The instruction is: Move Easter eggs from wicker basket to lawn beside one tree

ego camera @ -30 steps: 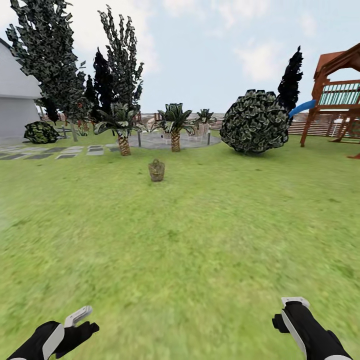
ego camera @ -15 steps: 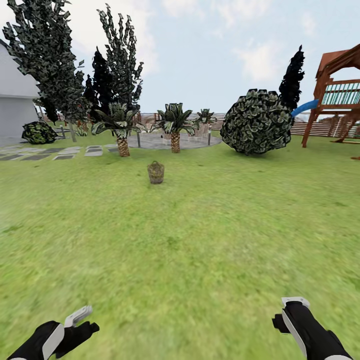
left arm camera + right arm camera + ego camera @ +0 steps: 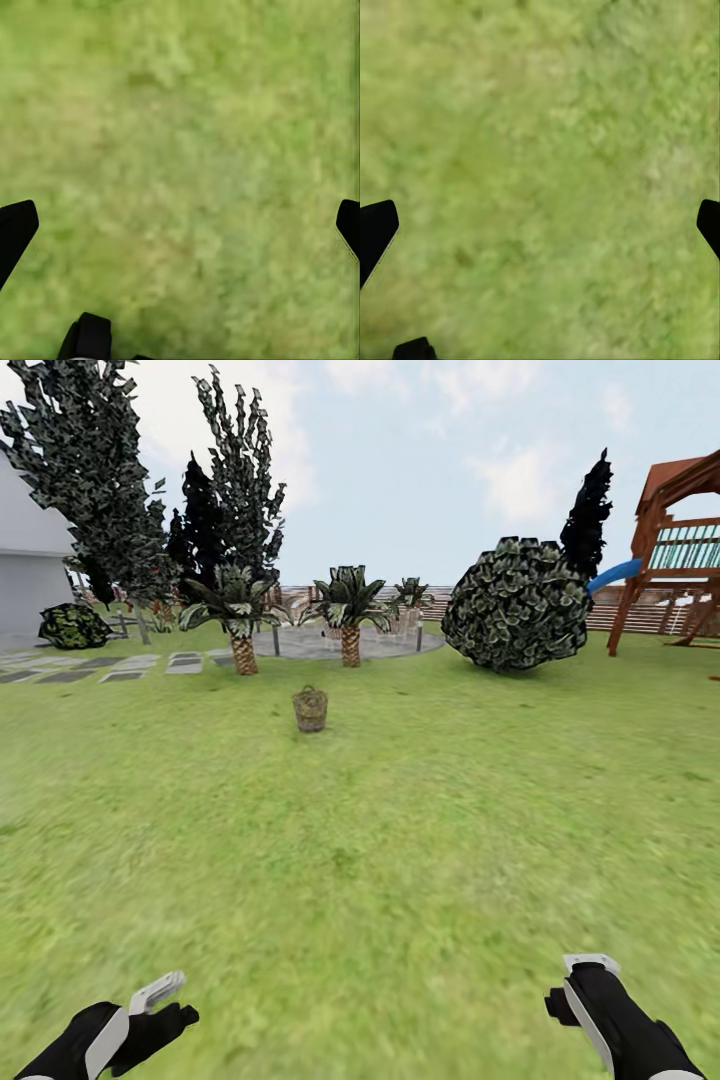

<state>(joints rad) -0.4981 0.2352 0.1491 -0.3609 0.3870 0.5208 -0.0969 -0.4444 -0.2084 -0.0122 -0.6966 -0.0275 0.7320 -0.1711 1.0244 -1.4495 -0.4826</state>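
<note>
wicker basket [image 3: 310,710] upright on lawn [image 3: 400,840]

A home garden is showing itself here: mottled lawn [image 3: 400,840] is spreading toward a slatted fence [image 3: 640,615], with palms [image 3: 348,605], a wooden play tower [image 3: 680,550] and stepping stones [image 3: 120,665] standing around it.

The wicker basket [image 3: 310,710] stands upright on the lawn [image 3: 400,840].

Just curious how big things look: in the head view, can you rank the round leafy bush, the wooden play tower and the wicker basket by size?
1. Round leafy bush
2. Wooden play tower, cut off by the frame edge, so it may outrank the bush
3. Wicker basket, clearly smallest
</note>
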